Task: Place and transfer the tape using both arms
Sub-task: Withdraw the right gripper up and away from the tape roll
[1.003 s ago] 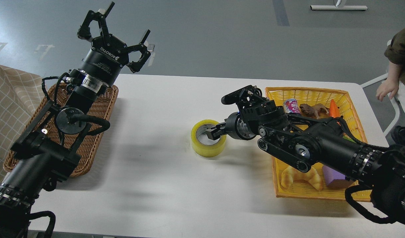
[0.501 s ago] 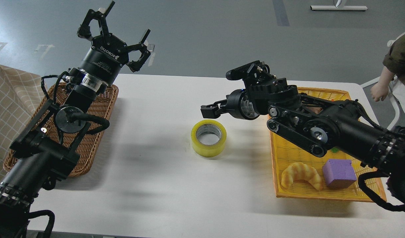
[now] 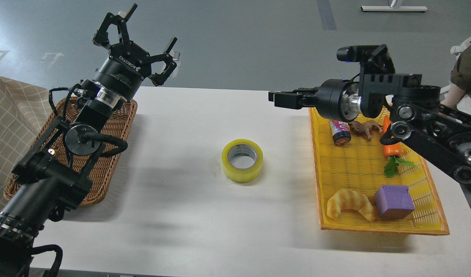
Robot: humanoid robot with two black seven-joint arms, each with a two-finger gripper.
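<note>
While the left gripper (image 3: 143, 50) hangs high over the far end of the wicker basket (image 3: 116, 127), its fingers spread wide and empty, the tape (image 3: 242, 160) lies flat mid-table, core hole facing up, down and to its right. Further right, the right gripper (image 3: 275, 97) hovers above and beyond the roll, holding nothing; seen side-on, I cannot tell its opening. It looks the nearer.

Right gripper (image 3: 275, 97) showing side-on to us, fingers overlapping; gap not telling. Our left arm (image 3: 47, 177) covering much of wicker basket (image 3: 122, 127). Person (image 3: 466, 73) getting cut off by right edge. Checked cloth (image 3: 8, 115) running past left edge.
</note>
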